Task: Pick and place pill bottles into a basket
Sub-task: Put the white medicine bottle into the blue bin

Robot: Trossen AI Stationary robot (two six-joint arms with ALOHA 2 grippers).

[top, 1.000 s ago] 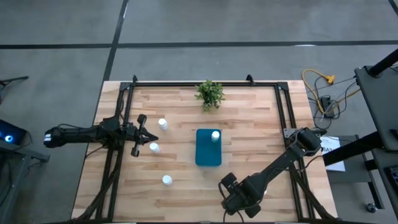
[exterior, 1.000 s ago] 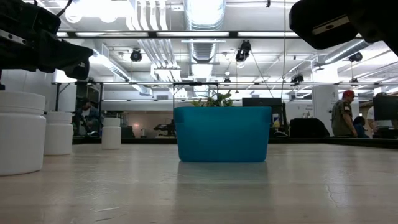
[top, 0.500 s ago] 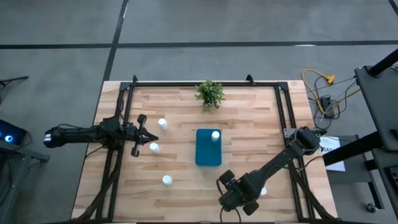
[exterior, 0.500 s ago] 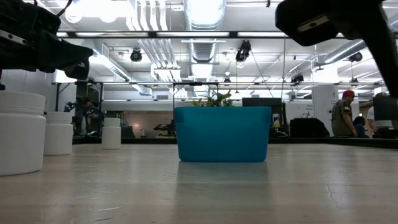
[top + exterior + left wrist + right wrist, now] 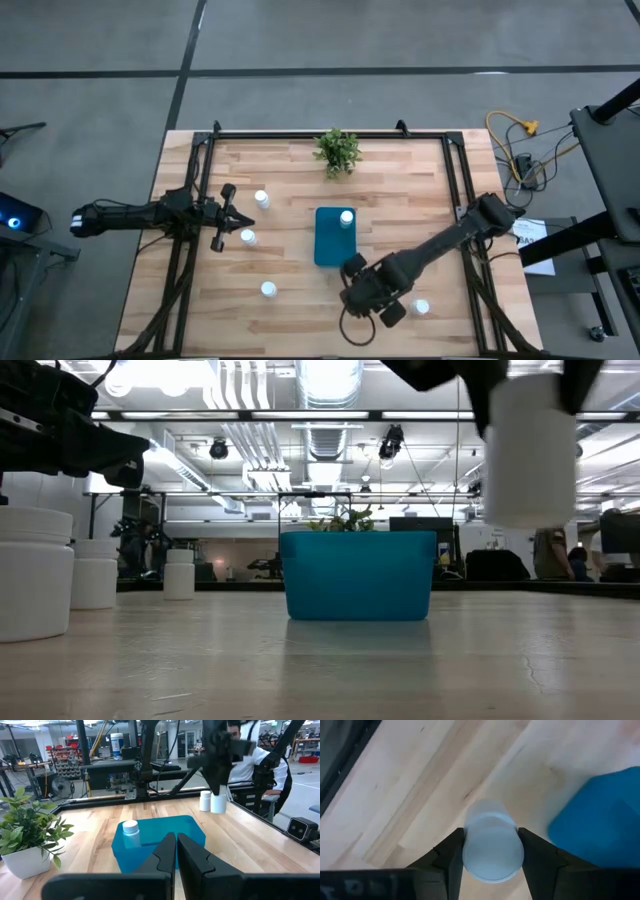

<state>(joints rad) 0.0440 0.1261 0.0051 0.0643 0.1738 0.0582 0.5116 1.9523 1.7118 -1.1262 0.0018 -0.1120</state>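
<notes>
My right gripper (image 5: 362, 287) is shut on a white pill bottle (image 5: 528, 452) in the air, near the teal basket's (image 5: 335, 238) near end. One bottle (image 5: 346, 217) stands inside the basket. Three more bottles (image 5: 262, 199) (image 5: 247, 237) (image 5: 268, 290) stand on the table's left half, and another bottle (image 5: 420, 307) stands at the near right. My left gripper (image 5: 241, 217) is shut and empty, hovering between the two left bottles, pointing at the basket (image 5: 157, 842). My right gripper pinches the bottle's upper side wall (image 5: 470, 837) between its two fingers (image 5: 451, 855). The fingers come from above, pointing down. The bottle hangs upright below them, lifted clear of the table.
A small green potted plant (image 5: 337, 150) stands at the far middle of the table. Black frame rails run along the left, right and far edges. Bare wood lies between the basket and the table's right side.
My right gripper has gone from the table's near edge toward the basket, leftward and away from the near edge, rising with the bottle, which now hangs clear of the table. Its move has uncovered another bottle standing at the near right.
</notes>
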